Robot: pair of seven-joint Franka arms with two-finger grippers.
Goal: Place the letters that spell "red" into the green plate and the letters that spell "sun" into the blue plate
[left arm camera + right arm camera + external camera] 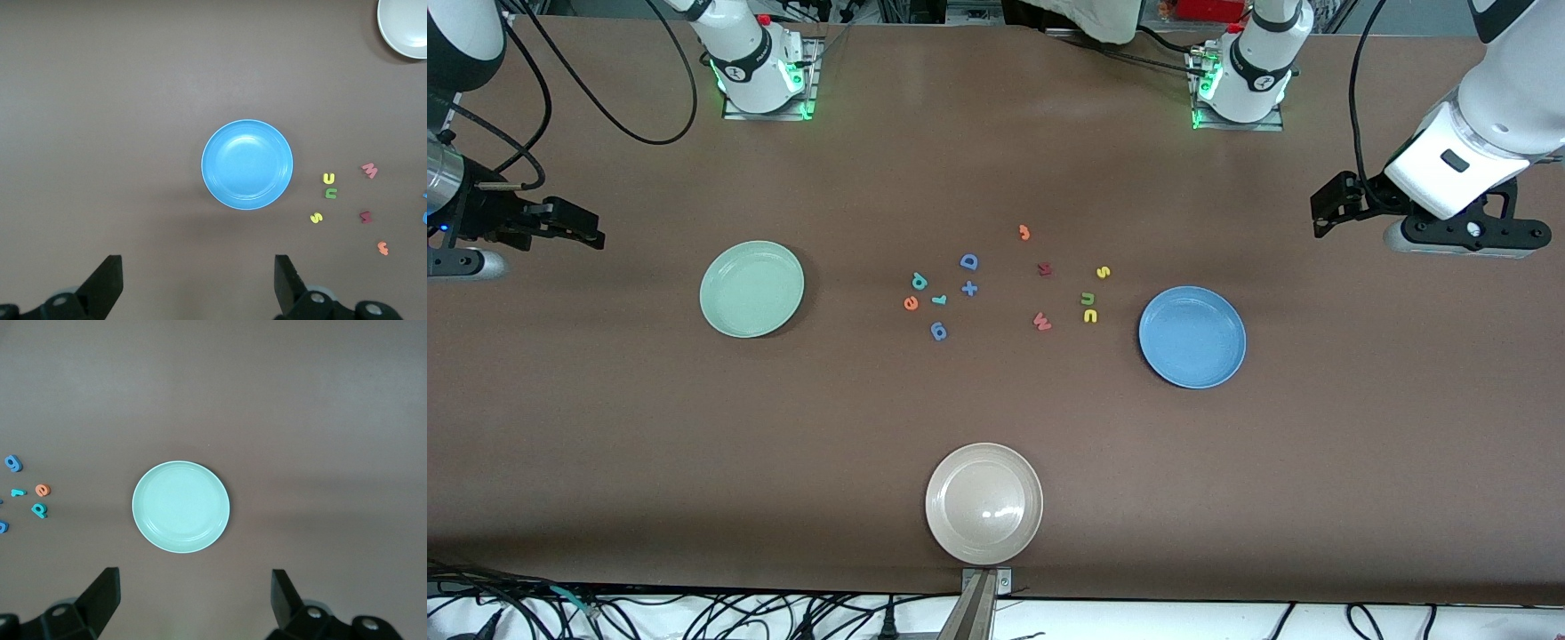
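Main risk from here: letters are tiny and packed tight, so a grab could take a wrong one or nudge its neighbours; blue "D" (968,261), blue plus (969,288) and blue "q"-like piece (938,332) sit right by the "red" set, and red "w" (1041,322) plus dark red letter (1044,268) sit near the "sun" set. Starting at the right arm's end: right gripper (574,227) hangs w/ fingers spread wide, empty, well apart from green plate (751,289), which holds nothing. Toward the left arm's end from that plate: orange "e" (911,303), teal "d" (919,281), teal "r" (939,300), none near that gripper. Further along: green "n" (1087,299), yellow "u" (1089,315) close to it, yellow "s" (1104,272), all just beside blue plate (1192,336), also bare. Left gripper (1329,209) waits spread, empty, well apart from them.
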